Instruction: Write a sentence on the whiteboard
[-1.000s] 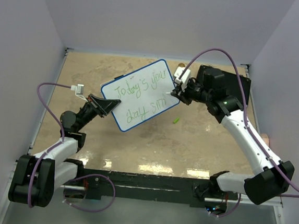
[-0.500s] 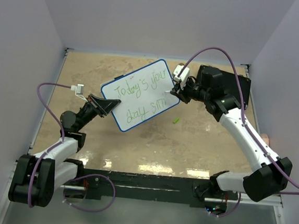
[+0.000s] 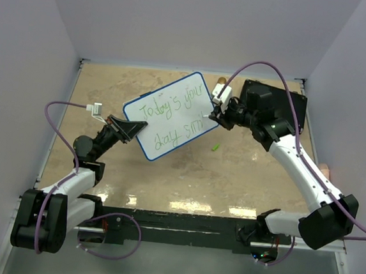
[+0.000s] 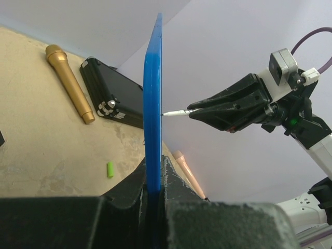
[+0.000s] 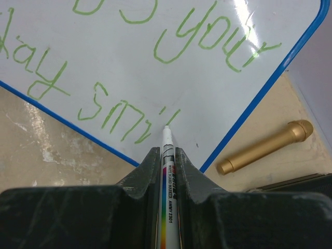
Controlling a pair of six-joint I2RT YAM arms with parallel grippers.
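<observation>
The whiteboard (image 3: pixel 172 113), white with a blue rim, is held up tilted above the table. It bears green writing, "Today's your day smil". My left gripper (image 3: pixel 131 128) is shut on its lower left edge; in the left wrist view the board (image 4: pixel 153 98) stands edge-on between the jaws. My right gripper (image 3: pixel 218 114) is shut on a white board marker (image 5: pixel 168 155). The marker's tip touches the board (image 5: pixel 171 57) at the end of the last green stroke. The right gripper also shows in the left wrist view (image 4: pixel 194 110), at the board's face.
A black rectangular case (image 3: pixel 272 103) lies at the back right, under the right arm. A gold microphone (image 5: pixel 264 148) lies beside it on the table. A small green cap (image 3: pixel 215 146) lies on the table in front of the board. A pinkish microphone (image 4: pixel 185 171) lies near the right edge.
My right gripper moved only slightly while adding a stroke after "smi". The left arm and the board stayed still.
</observation>
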